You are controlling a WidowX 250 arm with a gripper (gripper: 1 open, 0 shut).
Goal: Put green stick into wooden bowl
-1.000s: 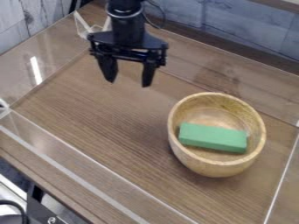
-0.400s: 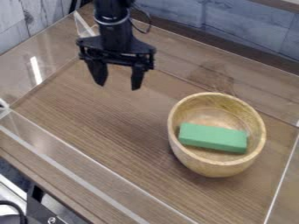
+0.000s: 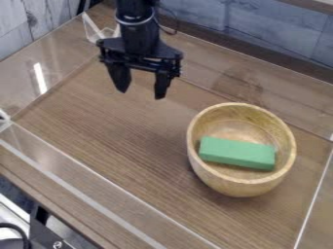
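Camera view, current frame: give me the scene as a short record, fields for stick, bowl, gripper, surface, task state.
stick: green stick, lying inside the bowl
bowl: wooden bowl, light tan, round, upright on the table
gripper: black gripper, jaws apart, nothing between them, away from the bowl
surface: brown wood-look table, pale clear-panel edges around it
cable: dark cable, at the image's lower left corner
task state: looks done, stick in bowl and not held
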